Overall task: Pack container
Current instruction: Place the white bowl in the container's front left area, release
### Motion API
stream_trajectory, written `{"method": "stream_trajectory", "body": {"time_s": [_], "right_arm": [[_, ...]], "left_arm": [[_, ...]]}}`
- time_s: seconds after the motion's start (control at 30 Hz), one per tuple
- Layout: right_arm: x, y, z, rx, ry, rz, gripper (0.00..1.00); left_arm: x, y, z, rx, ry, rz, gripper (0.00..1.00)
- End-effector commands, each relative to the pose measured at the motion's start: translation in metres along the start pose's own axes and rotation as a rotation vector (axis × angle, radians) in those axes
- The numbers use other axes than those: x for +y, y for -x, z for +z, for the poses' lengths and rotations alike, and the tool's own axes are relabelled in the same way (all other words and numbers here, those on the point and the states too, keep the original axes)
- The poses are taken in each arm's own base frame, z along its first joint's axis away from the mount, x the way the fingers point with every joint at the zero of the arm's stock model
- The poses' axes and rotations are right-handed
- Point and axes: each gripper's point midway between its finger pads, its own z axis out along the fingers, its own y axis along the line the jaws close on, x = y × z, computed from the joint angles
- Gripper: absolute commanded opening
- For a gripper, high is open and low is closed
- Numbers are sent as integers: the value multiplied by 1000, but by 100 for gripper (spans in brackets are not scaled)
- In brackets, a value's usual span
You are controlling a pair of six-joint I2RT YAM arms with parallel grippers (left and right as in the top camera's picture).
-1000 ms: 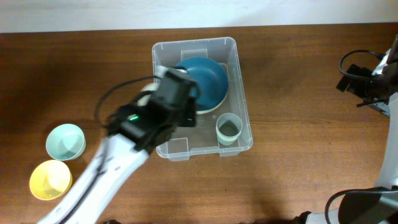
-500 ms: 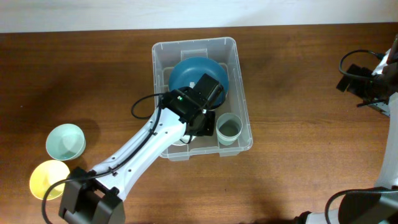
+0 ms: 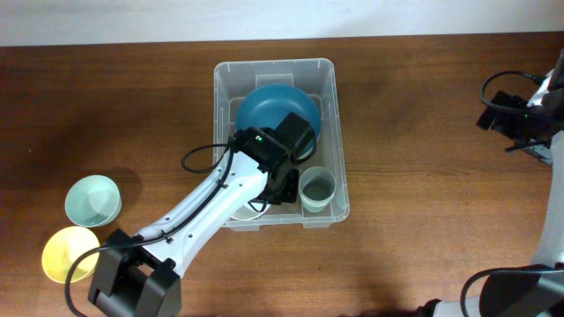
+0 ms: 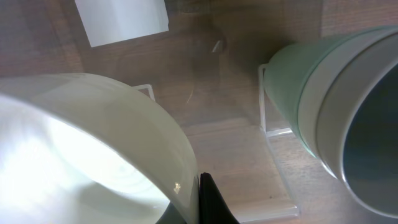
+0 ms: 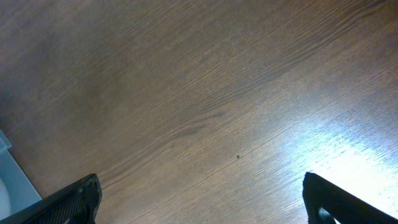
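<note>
The overhead view is evenly lit and sharp, the brown worktop (image 3: 423, 176) dimmer toward its upper left and a faint sheen on the clear container (image 3: 275, 63) walls. The left wrist view is too close to focus: the white bowl (image 4: 74, 143) blows out to glare and the green cup (image 4: 336, 106) is soft. The right wrist view shows crisp wood grain with bright glare at lower right.
</note>
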Motion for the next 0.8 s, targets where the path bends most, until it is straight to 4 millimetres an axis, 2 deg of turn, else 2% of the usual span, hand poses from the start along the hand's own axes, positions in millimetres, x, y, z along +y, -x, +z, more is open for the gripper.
{"method": "stream_trajectory", "body": {"time_s": [0.0, 0.13, 0.2, 0.23, 0.27, 0.33, 0.4, 0.63, 0.77], "right_arm": [[0, -2, 2, 11, 3, 11, 99], [0, -2, 2, 11, 3, 11, 99], [0, -2, 2, 11, 3, 11, 99], [0, -2, 2, 10, 3, 11, 99], [0, -2, 2, 11, 3, 11, 99], [0, -2, 2, 11, 3, 11, 99], [0, -2, 2, 10, 3, 11, 98], [0, -2, 2, 10, 3, 11, 99], [0, -2, 2, 11, 3, 11, 99]], "left_arm": [[6, 2, 7, -2, 37, -18, 1], [6, 2, 6, -6, 35, -17, 1], [6, 2, 6, -6, 35, -17, 5], [6, 2, 6, -6, 35, -17, 12], [6, 2, 7, -5, 35, -17, 30], [6, 2, 7, -5, 35, -17, 44], [6, 2, 7, -6, 35, -17, 53], [6, 6, 3, -17, 29, -22, 53], [18, 22, -23, -73, 30, -64, 53]]}}
